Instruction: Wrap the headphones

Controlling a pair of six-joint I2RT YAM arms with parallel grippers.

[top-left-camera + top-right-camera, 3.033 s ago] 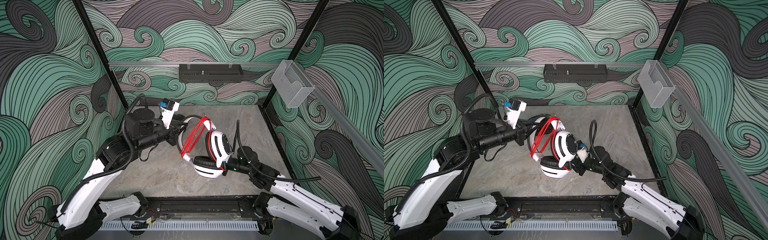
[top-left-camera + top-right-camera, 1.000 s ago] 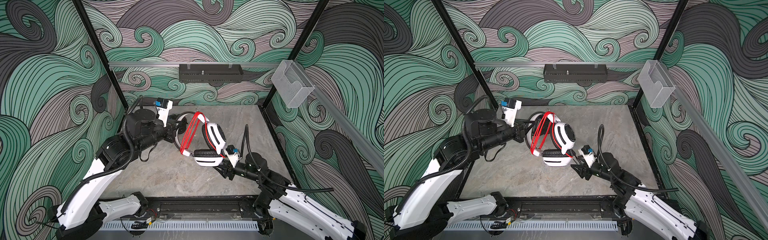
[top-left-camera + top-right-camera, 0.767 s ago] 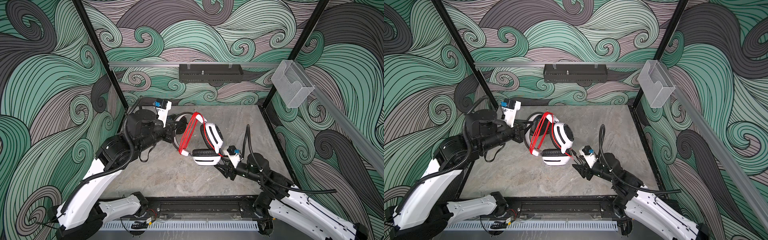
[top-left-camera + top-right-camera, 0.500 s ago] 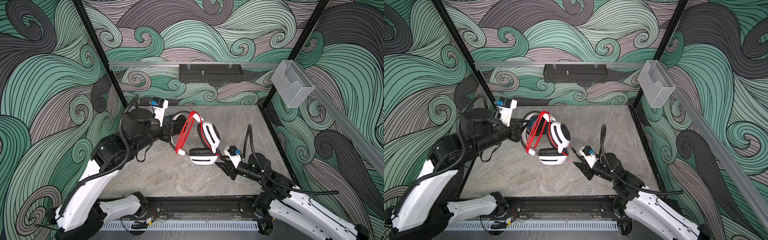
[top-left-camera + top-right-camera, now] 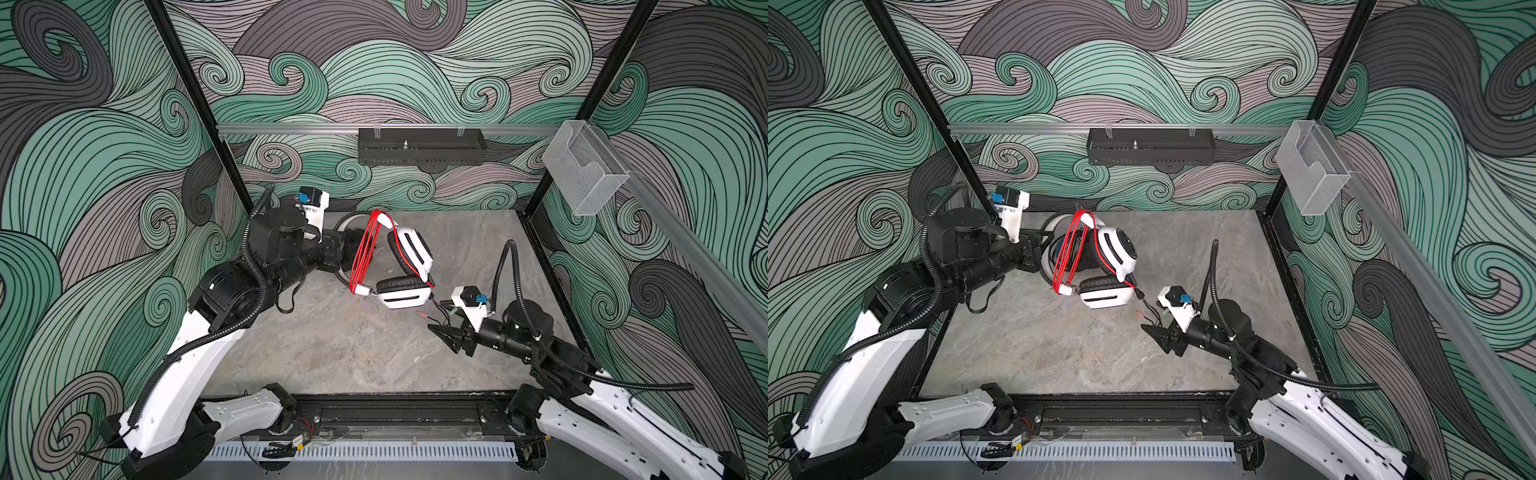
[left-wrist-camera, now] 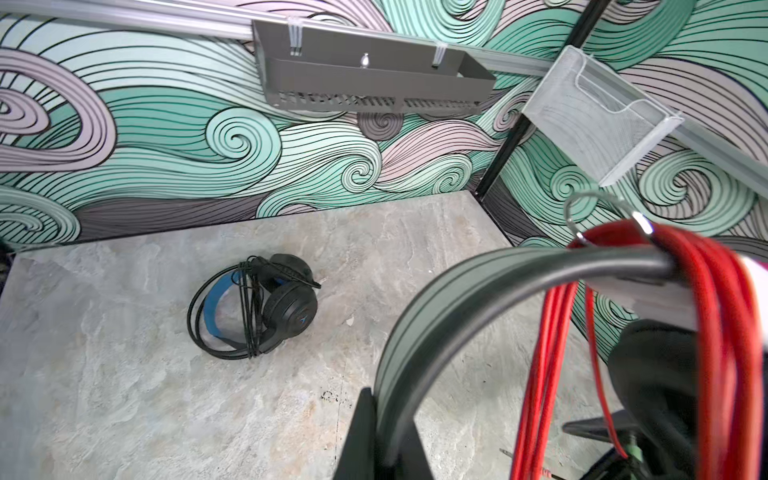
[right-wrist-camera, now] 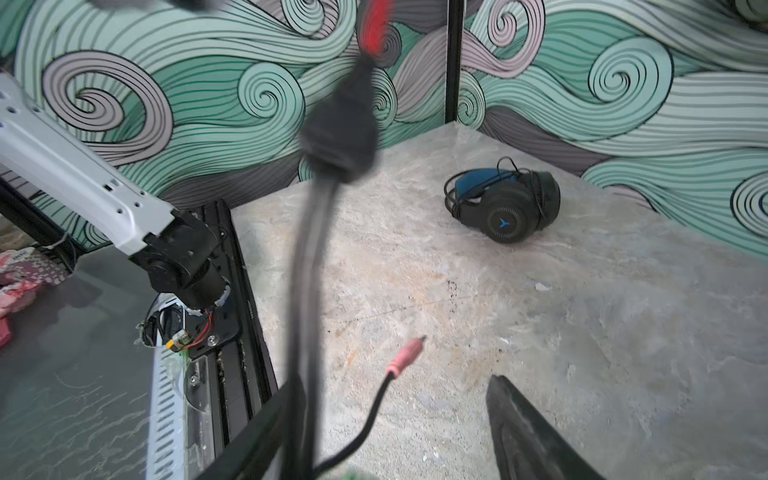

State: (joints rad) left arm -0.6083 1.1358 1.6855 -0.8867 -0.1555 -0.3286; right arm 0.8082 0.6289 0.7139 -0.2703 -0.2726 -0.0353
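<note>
Grey marbled tabletop (image 5: 332, 357), swirl-patterned walls (image 5: 395, 83). In both top views, left gripper (image 5: 347, 255) grips the white-and-black headset (image 5: 409, 249), red cable (image 5: 363, 253) wound round it; right gripper (image 5: 442, 334) sits near. Left wrist: jaws clamped on headband (image 6: 478, 291); black headset (image 6: 286, 307) lies on the tabletop. Right wrist: jaws spread wide, holding nothing.

Table (image 5: 332, 353) in walled cell, raised headset (image 5: 409, 266) over its back-left part, left gripper (image 5: 345, 254) on the band from the left, cable (image 5: 361, 257) looped across the band, second headset (image 6: 253, 309) flat on table under it, right gripper (image 5: 446, 336) front-right, shelf (image 5: 419, 145) on back wall.
</note>
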